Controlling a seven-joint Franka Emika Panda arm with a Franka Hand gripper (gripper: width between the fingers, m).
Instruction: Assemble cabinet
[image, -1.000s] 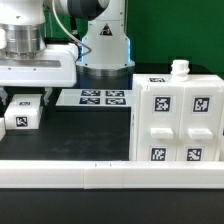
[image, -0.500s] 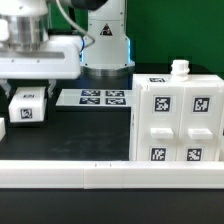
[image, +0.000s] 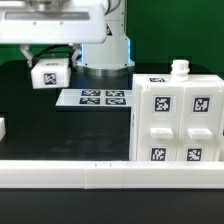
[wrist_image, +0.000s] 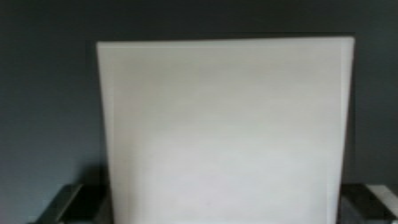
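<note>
Gripper (image: 48, 58) at exterior view's upper left, jaws closed fairly wide on small tagged block (image: 48, 74). Block hangs clear of table (image: 60, 135), tag face toward camera. In wrist view, block (wrist_image: 222, 130) fills most of frame, with dark fingers (wrist_image: 68, 205) at both its sides.

Cabinet (image: 180, 115) stands upright at exterior view's right, well apart from block, knob (image: 180, 68) on top. Marker board (image: 92, 97) lies flat between them, just beside cabinet's edge. Long rail (image: 100, 172) runs along near table edge. Dark bare tabletop left of cabinet.
</note>
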